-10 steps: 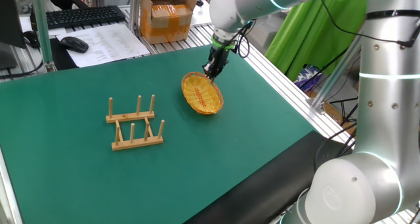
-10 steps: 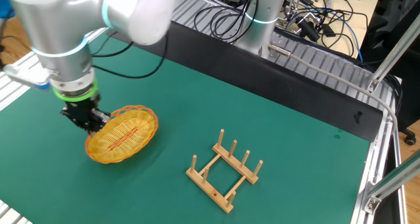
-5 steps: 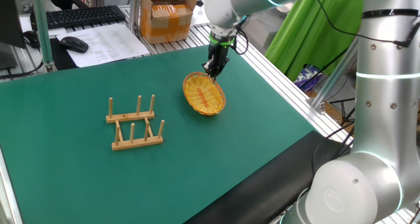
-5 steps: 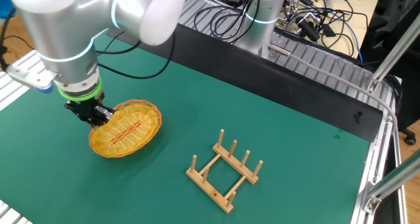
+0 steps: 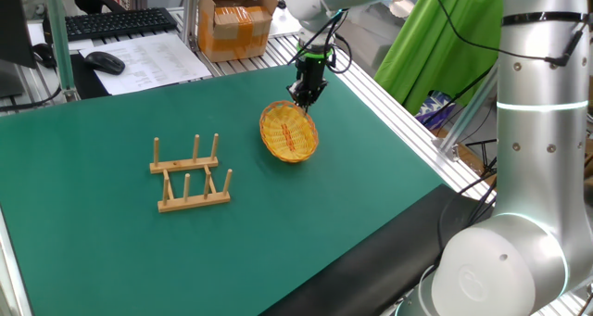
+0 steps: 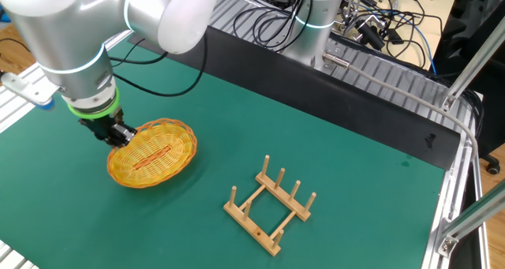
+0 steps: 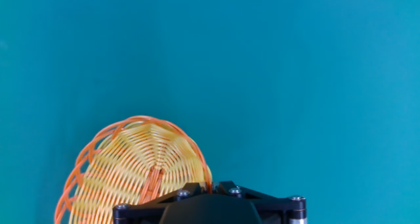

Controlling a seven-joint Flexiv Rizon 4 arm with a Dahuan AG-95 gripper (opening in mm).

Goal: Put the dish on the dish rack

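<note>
The dish [image 5: 289, 132], a round yellow-orange wicker plate with a reddish streak, hangs tilted just above the green mat at the right. My gripper [image 5: 304, 98] is shut on its far rim. In the other fixed view the gripper [image 6: 120, 136] pinches the dish [image 6: 154, 154] at its left edge. The hand view shows the dish [image 7: 134, 165] at lower left, its rim running into the closed jaws at the bottom edge. The dish rack [image 5: 190, 175], light wood with upright pegs, stands on the mat well left of the dish, and it is also seen as the dish rack [image 6: 271, 203] apart from it.
The green mat [image 5: 111, 251] covers the table. Beyond its far edge sit a cardboard box [image 5: 236, 21], a keyboard [image 5: 116, 21], a mouse [image 5: 105, 62] and papers. Aluminium rails [image 5: 398, 112] border the right side; cables [image 6: 379, 28] lie behind in the other view.
The gripper has lifted with the dish held in it and drifted slightly toward the rack side. The rack has not moved.
</note>
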